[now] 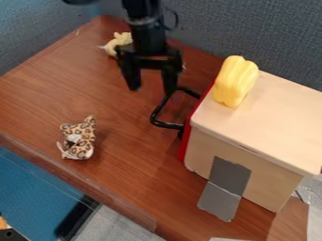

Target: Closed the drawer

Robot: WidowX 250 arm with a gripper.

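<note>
Black two-finger claw (152,89), tips apart w/ nothing btwn them, hangs over the brown wood-grain desk (125,179), one tip v. nr the black looped handle (166,125) of the red-fronted drawer (183,147). The drawer sits at the handle end of a pale wooden cabinet (283,122), its red face looking flush, or nearly so, w/ the body; no clear gap can be made out. Task est.: closing all but done, poss. complete; at most a last nudge & the claw's withdrawal are left. Up top, a yellow ridged toy (234,82) rests nr the cabinet's front edge.
</note>
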